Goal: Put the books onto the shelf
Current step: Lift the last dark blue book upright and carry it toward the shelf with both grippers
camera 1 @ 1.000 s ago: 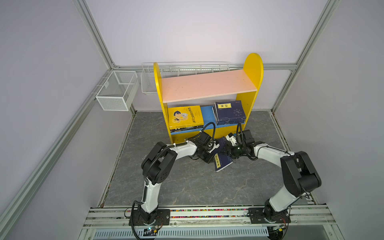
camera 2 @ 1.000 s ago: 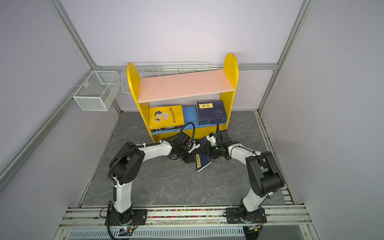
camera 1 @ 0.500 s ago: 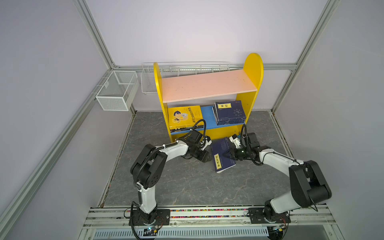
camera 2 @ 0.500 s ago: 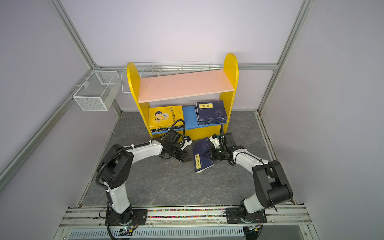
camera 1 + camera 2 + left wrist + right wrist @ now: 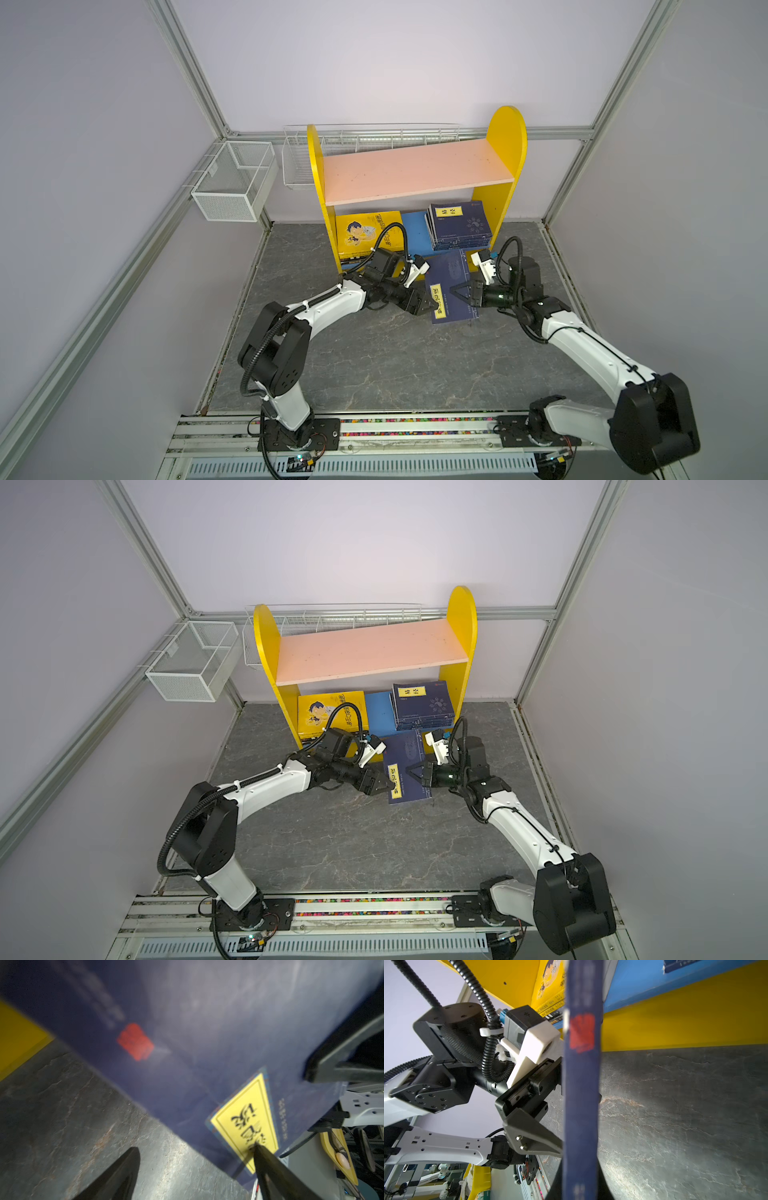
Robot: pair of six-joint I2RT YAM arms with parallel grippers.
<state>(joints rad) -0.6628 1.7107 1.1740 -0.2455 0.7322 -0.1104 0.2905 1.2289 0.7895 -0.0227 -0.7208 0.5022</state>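
A navy book (image 5: pixel 451 286) (image 5: pixel 409 766) with a yellow label hangs tilted over the floor in front of the shelf (image 5: pixel 415 170), my right gripper (image 5: pixel 460 291) (image 5: pixel 580 1184) shut on its edge. The right wrist view shows this book (image 5: pixel 581 1084) edge-on between the jaws. My left gripper (image 5: pixel 428 306) (image 5: pixel 195 1147) stands open at the book's label side, one fingertip (image 5: pixel 261 1153) over the yellow label (image 5: pixel 249 1120). On the blue lower board (image 5: pixel 413 232) lie a stack of yellow books (image 5: pixel 368 235) and a stack of navy books (image 5: pixel 459 224). The pink upper board is bare.
Two white wire-mesh baskets (image 5: pixel 232 183) (image 5: pixel 299 166) hang on the back-left walls beside the shelf. The arms' base rail (image 5: pixel 374 428) runs along the front edge. Grey stone-patterned floor (image 5: pixel 374 361) spreads between rail and shelf, closed in by walls.
My left gripper opened, let go of the navy book, drew back left, then returned to its label edge. My right gripper closed on the book and shifted right with it.
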